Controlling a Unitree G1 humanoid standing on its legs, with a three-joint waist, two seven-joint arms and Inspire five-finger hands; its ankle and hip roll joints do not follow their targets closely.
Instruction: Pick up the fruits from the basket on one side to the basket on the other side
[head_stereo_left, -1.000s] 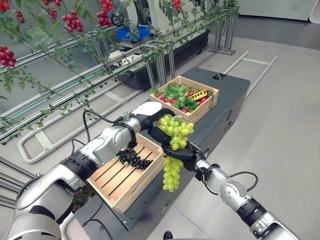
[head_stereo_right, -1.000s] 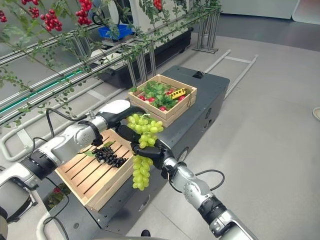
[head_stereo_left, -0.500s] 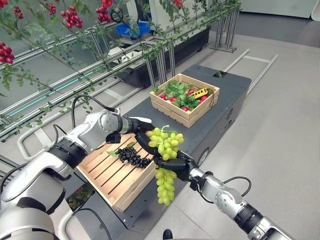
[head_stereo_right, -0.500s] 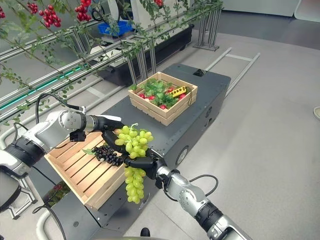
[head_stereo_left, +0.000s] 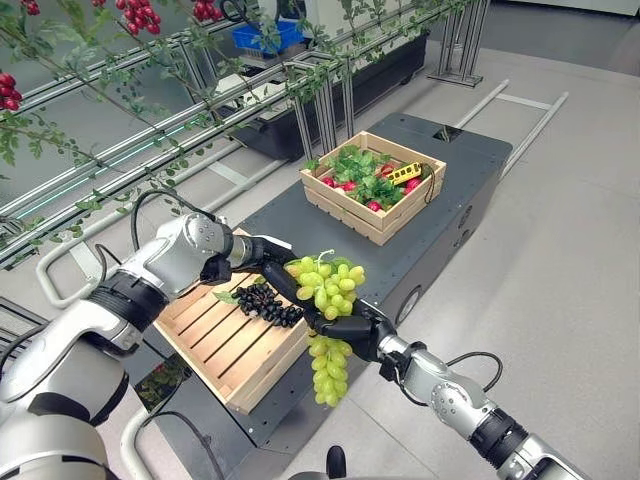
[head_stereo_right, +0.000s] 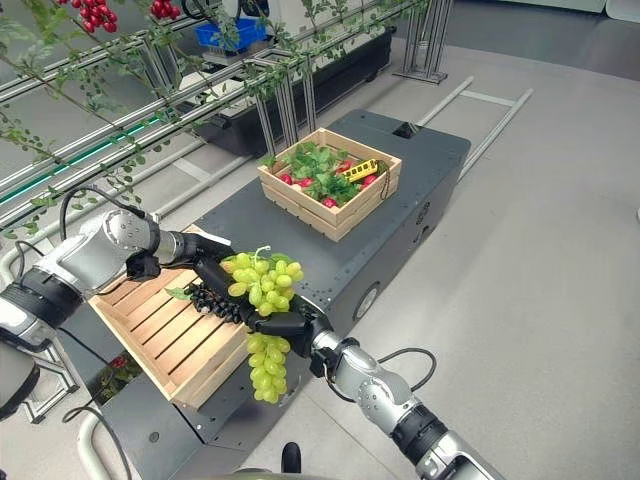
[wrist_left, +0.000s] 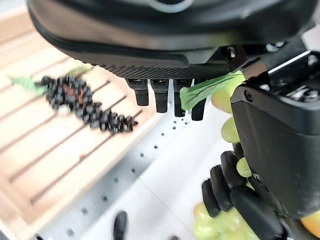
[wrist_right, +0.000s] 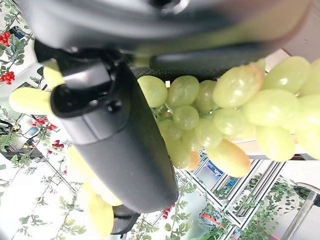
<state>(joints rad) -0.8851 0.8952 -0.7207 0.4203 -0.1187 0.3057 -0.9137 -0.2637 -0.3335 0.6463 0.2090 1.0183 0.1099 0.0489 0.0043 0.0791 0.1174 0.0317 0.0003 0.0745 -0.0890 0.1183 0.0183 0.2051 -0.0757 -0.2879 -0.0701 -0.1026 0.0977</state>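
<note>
While the right hand (head_stereo_left: 352, 330) has its fingers (wrist_left: 220, 187) curled under a bunch of green grapes (head_stereo_left: 328, 285), the bunch hangs in the air off the near crate's (head_stereo_left: 225, 345) corner, over the edge of the dark counter (head_stereo_left: 300, 215). Its upper cluster sits on top of the hand and a long tail dangles below the palm. The left hand (head_stereo_left: 268, 262) reaches in just beside the upper cluster; in its wrist view its fingers (wrist_left: 162, 95) stand fairly straight with a green leaf against them, so they look released, not closed on the fruit. A bunch of black grapes (head_stereo_left: 265, 303) lies on the slats of the near crate, and the far crate (head_stereo_left: 375, 185) holds leaves and small red fruit. The green grapes look soft and easily bruised, and the bunch is floppy: berries hang on thin stems and could pull off if squeezed or swung. It is probably fairly heavy for its size, and smooth-skinned, so a pinch on single berries would likely slip. The safest hold seems to be cradling from beneath near the main stem, as the right hand does, lowering the tail gently.
</note>
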